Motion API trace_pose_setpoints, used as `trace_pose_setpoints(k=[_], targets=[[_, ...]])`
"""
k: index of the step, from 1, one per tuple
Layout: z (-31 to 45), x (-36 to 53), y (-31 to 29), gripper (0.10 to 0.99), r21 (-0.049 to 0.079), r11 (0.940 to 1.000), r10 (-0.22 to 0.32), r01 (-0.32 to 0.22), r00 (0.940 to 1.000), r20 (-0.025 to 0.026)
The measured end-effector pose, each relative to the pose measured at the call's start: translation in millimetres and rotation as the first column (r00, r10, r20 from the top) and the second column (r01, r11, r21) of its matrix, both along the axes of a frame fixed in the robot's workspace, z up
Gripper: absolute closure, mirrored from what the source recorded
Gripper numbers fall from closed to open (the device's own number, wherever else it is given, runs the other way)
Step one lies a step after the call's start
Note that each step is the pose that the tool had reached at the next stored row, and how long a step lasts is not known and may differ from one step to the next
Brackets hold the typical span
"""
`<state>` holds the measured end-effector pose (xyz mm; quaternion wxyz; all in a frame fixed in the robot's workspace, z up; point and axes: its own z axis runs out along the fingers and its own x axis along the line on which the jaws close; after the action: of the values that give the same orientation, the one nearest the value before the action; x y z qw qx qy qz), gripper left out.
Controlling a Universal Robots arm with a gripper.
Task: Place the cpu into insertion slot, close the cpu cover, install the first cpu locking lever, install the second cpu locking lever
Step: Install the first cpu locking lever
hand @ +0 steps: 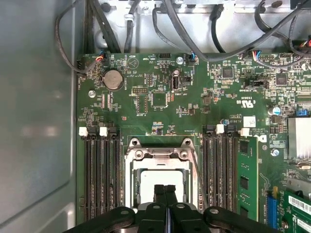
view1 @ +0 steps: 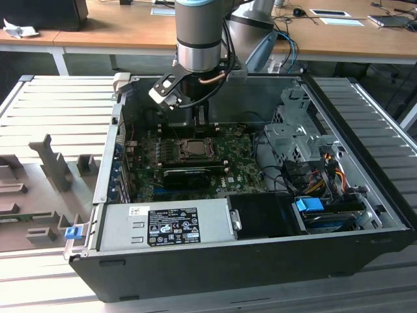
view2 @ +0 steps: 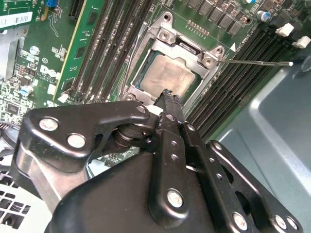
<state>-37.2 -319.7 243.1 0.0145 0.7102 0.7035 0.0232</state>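
The cpu [view2: 164, 77] lies flat in its socket on the green motherboard, silver-grey top up. It also shows as cpu [hand: 153, 180] in the first wrist view and cpu [view1: 193, 149] in the exterior view. The cpu cover [view2: 167, 40], a grey metal frame, lies down around it, cpu cover [hand: 158, 156]. One thin locking lever [view2: 257, 61] sticks out sideways over the memory slots, away from the socket. My gripper [hand: 164, 188] hangs just above the cpu, fingertips pressed together, shut on nothing. The exterior view has the gripper [view1: 201, 119] low inside the case, just behind the socket.
Rows of black memory slots [hand: 99, 174] flank the socket on both sides. A black card [view1: 189, 175] lies in front of it, then the grey power supply [view1: 163, 225]. A drive cage [view1: 293, 134] and cables fill the exterior view's right. The grey case wall [hand: 34, 121] is close by.
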Motion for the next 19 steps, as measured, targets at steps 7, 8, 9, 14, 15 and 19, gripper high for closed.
trace_pose_setpoints(k=[7,8,9,14,15,19], targets=[[10.6,0.0,0.0,0.98,0.0,1.0,0.0,0.0,1.0,0.0],[11.1,0.0,0.0,0.98,0.0,1.0,0.0,0.0,1.0,0.0],[11.7,0.0,0.0,0.98,0.0,1.0,0.0,0.0,1.0,0.0],[17.2,0.0,0.0,0.98,0.0,1.0,0.0,0.0,1.0,-0.0003],[18.6,0.0,0.0,0.98,0.0,1.0,0.0,0.0,1.0,-0.0002],[25.8,0.0,0.0,0.98,0.0,1.0,0.0,0.0,1.0,-0.0006]])
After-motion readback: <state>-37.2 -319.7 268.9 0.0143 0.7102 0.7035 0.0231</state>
